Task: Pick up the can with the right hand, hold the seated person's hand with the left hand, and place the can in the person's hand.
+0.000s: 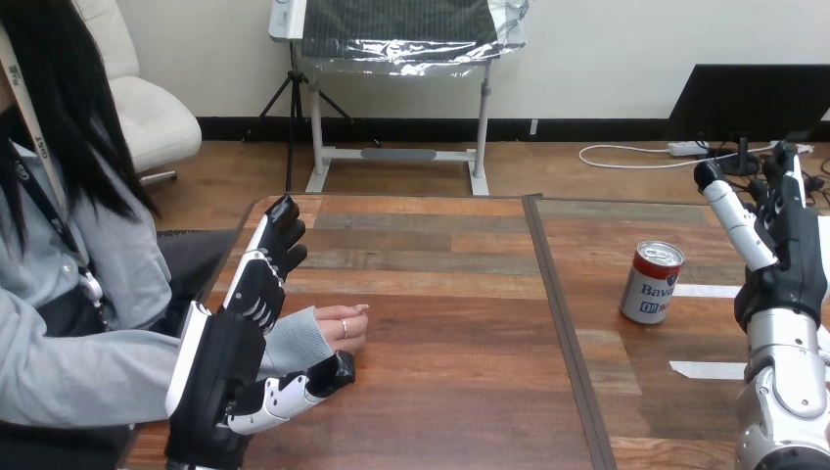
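Observation:
A red and silver can (652, 282) stands upright on the right half of the wooden table (450, 323). To its right, raised and apart from it, my right hand (783, 245) has its fingers straight and holds nothing. The person's hand (338, 326) rests flat on the table at the left. My left hand (240, 338) stands on edge over the person's wrist, fingers straight and pointing away from me, thumb (303, 387) lying on the near side of the wrist. Whether it touches the wrist I cannot tell.
A dark seam (563, 323) runs front to back down the table between the person's hand and the can. Strips of white tape (707, 369) lie on the table near my right arm.

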Action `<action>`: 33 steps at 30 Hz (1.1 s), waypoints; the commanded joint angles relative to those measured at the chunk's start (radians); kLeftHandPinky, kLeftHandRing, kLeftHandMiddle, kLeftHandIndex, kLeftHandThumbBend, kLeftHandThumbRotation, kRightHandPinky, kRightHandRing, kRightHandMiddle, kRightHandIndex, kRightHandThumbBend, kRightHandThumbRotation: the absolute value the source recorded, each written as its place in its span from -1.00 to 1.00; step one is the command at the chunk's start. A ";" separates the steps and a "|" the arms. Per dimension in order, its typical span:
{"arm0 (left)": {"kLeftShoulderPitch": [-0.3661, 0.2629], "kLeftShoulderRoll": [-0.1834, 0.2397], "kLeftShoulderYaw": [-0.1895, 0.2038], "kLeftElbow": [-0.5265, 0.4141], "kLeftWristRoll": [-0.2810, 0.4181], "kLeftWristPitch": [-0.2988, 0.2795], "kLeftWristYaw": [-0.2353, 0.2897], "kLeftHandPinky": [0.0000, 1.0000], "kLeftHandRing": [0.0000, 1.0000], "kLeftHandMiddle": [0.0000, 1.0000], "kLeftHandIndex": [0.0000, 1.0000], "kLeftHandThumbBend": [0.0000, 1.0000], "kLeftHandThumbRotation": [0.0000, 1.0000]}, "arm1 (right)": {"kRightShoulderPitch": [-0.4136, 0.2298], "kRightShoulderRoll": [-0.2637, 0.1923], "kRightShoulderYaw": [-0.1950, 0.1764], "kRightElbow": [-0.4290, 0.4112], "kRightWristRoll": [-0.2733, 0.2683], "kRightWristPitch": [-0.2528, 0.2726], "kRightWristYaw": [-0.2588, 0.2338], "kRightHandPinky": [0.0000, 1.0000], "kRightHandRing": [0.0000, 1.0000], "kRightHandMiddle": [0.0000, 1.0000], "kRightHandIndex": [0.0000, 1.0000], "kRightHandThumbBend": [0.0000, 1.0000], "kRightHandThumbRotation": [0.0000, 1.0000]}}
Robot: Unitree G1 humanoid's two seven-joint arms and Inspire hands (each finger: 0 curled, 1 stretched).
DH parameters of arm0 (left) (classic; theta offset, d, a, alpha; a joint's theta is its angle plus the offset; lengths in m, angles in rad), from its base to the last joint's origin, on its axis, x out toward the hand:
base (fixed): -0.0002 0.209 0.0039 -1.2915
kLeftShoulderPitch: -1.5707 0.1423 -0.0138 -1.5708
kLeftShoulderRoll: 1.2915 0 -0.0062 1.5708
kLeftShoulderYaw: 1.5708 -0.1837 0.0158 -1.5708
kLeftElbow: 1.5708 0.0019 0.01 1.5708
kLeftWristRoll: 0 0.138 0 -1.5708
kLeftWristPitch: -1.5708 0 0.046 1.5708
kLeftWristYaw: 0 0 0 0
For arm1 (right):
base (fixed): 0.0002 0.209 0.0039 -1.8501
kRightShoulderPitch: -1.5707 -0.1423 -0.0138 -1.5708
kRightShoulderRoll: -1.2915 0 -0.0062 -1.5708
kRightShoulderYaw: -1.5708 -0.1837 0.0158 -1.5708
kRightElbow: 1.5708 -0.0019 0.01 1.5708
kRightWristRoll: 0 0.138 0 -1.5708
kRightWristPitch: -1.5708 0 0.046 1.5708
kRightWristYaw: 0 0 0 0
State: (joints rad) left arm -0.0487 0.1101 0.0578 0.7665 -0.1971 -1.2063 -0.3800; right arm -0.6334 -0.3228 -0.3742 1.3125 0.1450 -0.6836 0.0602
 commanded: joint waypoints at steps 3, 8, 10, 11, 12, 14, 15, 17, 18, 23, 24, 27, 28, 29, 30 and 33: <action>-0.042 0.000 0.003 -0.013 -0.008 0.001 0.000 0.84 0.91 0.94 0.92 1.00 0.12 | -0.068 -0.039 0.018 0.004 -0.039 0.022 -0.027 1.00 1.00 1.00 1.00 1.00 -0.10; -0.044 0.000 0.004 -0.008 -0.010 -0.004 -0.001 0.84 0.90 0.94 0.92 1.00 0.11 | -0.067 -0.045 0.023 0.008 -0.059 0.050 -0.041 1.00 1.00 1.00 1.00 1.00 -0.11; -0.042 -0.002 0.005 -0.012 -0.008 -0.001 0.003 0.82 0.89 0.93 0.91 1.00 0.10 | -0.067 -0.048 0.029 0.008 -0.069 0.060 -0.051 1.00 1.00 1.00 1.00 1.00 -0.09; -0.042 -0.001 0.006 -0.013 -0.003 -0.001 0.005 0.82 0.89 0.92 0.91 1.00 0.10 | -0.066 -0.049 0.032 0.009 -0.076 0.061 -0.056 1.00 1.00 1.00 1.00 1.00 -0.08; -0.041 0.001 0.006 -0.013 0.001 -0.001 0.007 0.82 0.89 0.93 0.91 1.00 0.11 | -0.065 -0.050 0.034 0.009 -0.080 0.061 -0.058 1.00 1.00 1.00 1.00 1.00 -0.09; -0.041 0.001 0.006 -0.014 0.001 0.000 0.007 0.82 0.89 0.93 0.91 1.00 0.11 | -0.064 -0.051 0.032 0.011 -0.083 0.069 -0.058 1.00 1.00 1.00 1.00 1.00 -0.09; -0.041 0.000 0.005 -0.015 -0.002 0.001 0.006 0.82 0.89 0.93 0.91 1.00 0.11 | -0.064 -0.051 0.030 0.012 -0.083 0.076 -0.057 1.00 1.00 1.00 1.00 1.00 -0.10; -0.041 0.000 0.006 -0.014 -0.002 -0.002 0.007 0.81 0.89 0.93 0.91 1.00 0.11 | -0.064 -0.051 0.030 0.013 -0.088 0.087 -0.062 1.00 1.00 1.00 1.00 1.00 -0.10; -0.041 0.000 0.007 -0.012 0.000 -0.005 0.008 0.81 0.88 0.93 0.91 1.00 0.11 | -0.065 -0.051 0.032 0.013 -0.091 0.091 -0.067 1.00 1.00 1.00 1.00 1.00 -0.09; -0.039 0.000 0.007 -0.016 -0.001 -0.003 0.010 0.79 0.87 0.92 0.90 1.00 0.11 | -0.063 -0.053 0.043 0.015 -0.112 0.110 -0.081 1.00 1.00 1.00 1.00 1.00 -0.08; -0.039 0.001 0.007 -0.015 0.000 -0.005 0.010 0.79 0.87 0.92 0.90 1.00 0.11 | -0.061 -0.055 0.052 0.014 -0.124 0.111 -0.094 1.00 1.00 1.00 1.00 1.00 -0.06; -0.038 0.003 0.006 -0.016 -0.006 -0.004 0.005 0.78 0.87 0.91 0.90 1.00 0.10 | -0.060 -0.056 0.054 0.016 -0.134 0.119 -0.094 1.00 1.00 1.00 1.00 1.00 -0.04; -0.038 0.003 0.005 -0.016 -0.008 -0.004 0.004 0.78 0.87 0.91 0.90 1.00 0.10 | -0.060 -0.056 0.053 0.017 -0.133 0.121 -0.091 1.00 1.00 1.00 1.00 1.00 -0.03; -0.038 0.003 0.007 -0.016 -0.004 -0.007 0.006 0.78 0.87 0.91 0.90 1.00 0.10 | -0.060 -0.055 0.051 0.017 -0.132 0.124 -0.088 1.00 1.00 1.00 1.00 1.00 -0.03; -0.038 0.003 0.008 -0.015 -0.001 -0.010 0.009 0.78 0.86 0.91 0.90 1.00 0.10 | -0.060 -0.055 0.050 0.017 -0.131 0.126 -0.086 1.00 1.00 1.00 1.00 1.00 -0.03; -0.038 0.004 0.009 -0.015 0.003 -0.015 0.011 0.77 0.86 0.91 0.89 1.00 0.11 | -0.061 -0.054 0.050 0.018 -0.132 0.140 -0.084 1.00 1.00 1.00 1.00 1.00 -0.02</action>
State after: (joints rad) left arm -0.0481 0.1098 0.0584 0.7665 -0.1960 -1.2045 -0.3755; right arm -0.6334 -0.3572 -0.3313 1.3396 0.0184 -0.5521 -0.0271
